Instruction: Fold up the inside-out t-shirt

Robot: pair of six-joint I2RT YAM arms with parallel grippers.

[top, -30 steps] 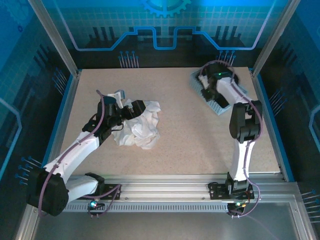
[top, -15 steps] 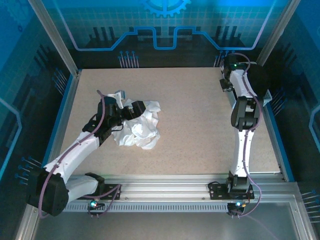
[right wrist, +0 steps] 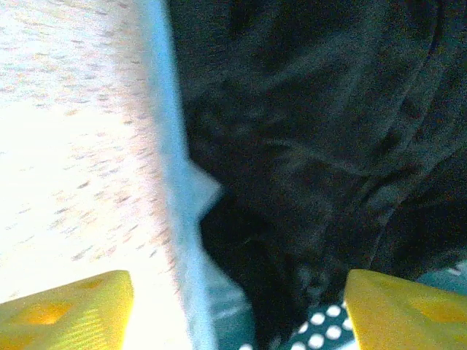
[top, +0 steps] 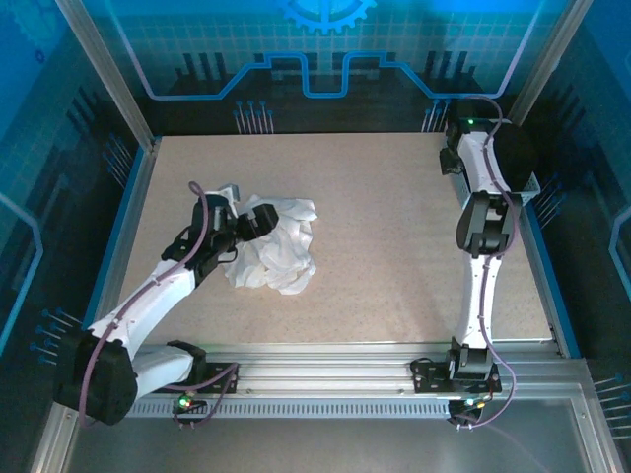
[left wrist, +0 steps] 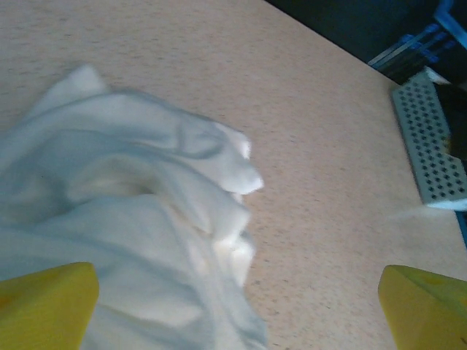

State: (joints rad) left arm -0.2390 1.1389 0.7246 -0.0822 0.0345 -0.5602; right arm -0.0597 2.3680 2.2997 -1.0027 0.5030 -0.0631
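shirt (top: pixel 281 254) lies crumpled, folding not begun. left gripper (left wrist: pixel 237 310) hovers at it, jaws wide; right gripper (right wrist: pixel 237 310), also apart, is over the black garment (right wrist: pixel 328 146). next, i'd say: pinch an edge, spread it flat.

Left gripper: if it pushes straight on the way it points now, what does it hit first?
Most likely the crumpled white t-shirt: its edge lies right ahead of the open left gripper. Depth is hard to judge.

Spread yellow fingers (right wrist: pixel 66 310) hover over black cloth (right wrist: pixel 328 146) beside table (right wrist: pixel 66 109).
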